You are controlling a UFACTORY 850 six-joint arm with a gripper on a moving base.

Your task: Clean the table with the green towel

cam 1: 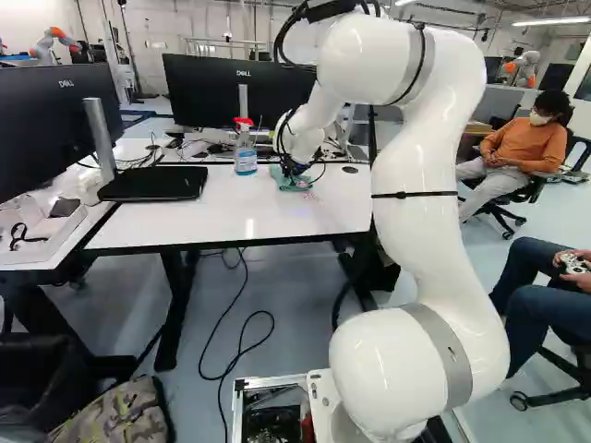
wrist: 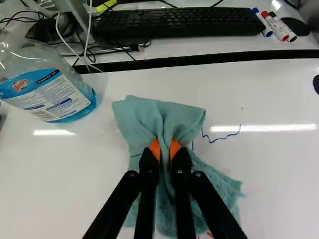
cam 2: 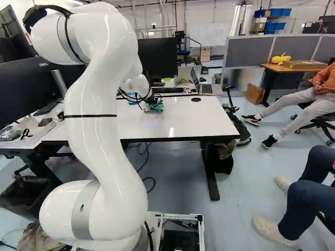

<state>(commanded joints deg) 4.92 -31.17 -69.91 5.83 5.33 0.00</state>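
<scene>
Pincer gripping the bunched towel, scribble just off its edge.
Wrist view: the blue scribble lies ahead of my pincer, on the side away from the bottle; my next wipe should go that way. Left base view: my arm reaches over the table. Right base view: the towel sits nearer the table's far edge.

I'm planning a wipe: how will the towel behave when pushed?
The towel is probably floppy: it bunches between the gripper's fingers. Its loose edges will likely trail or crumple, and the thin cloth suggests little weight.
</scene>
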